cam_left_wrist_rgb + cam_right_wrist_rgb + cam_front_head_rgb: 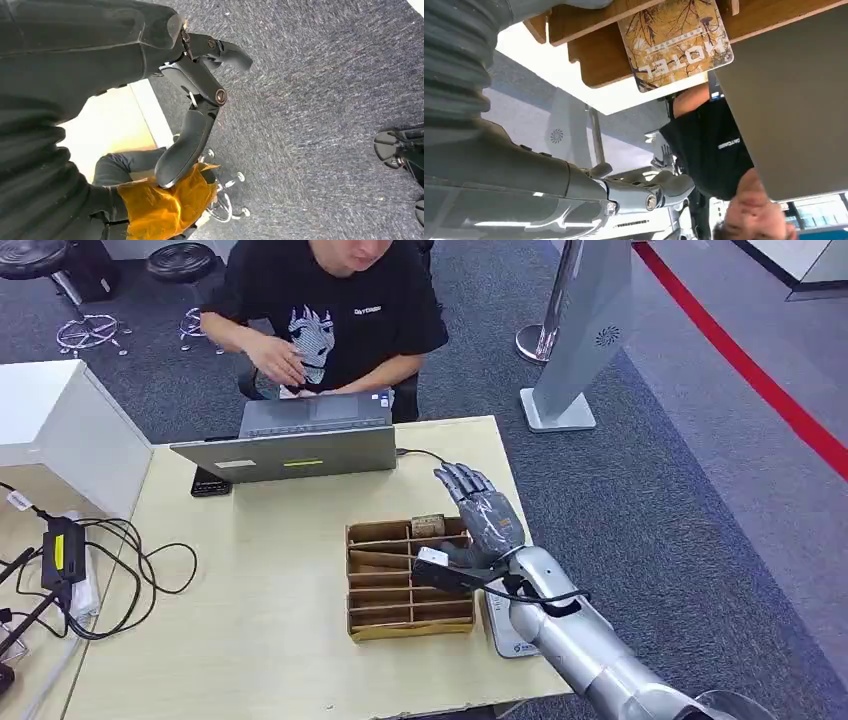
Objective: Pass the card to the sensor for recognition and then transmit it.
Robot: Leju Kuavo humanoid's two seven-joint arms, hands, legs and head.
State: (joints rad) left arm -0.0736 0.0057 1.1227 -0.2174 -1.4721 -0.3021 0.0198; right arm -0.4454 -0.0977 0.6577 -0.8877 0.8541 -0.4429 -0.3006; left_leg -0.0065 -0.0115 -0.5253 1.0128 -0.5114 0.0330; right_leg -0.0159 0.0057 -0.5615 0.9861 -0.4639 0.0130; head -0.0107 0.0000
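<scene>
A brown patterned card (428,525) marked HOTEL (674,40) stands in the far right compartment of a wooden divider box (380,625). My right hand (480,515) hovers at the box's far right corner, just right of the card, fingers spread and holding nothing. In the right wrist view its fingers (649,192) stretch out apart from the card. A white flat sensor (505,640) lies right of the box, partly hidden under my right forearm. My left hand (195,100) hangs over the carpet with its fingers apart and nothing in them.
A grey laptop (300,445) stands open at the table's far side, with a person (330,310) seated behind it. Black cables and a power adapter (62,550) lie at the left. A white kiosk stand (580,340) rises beyond the table's right corner.
</scene>
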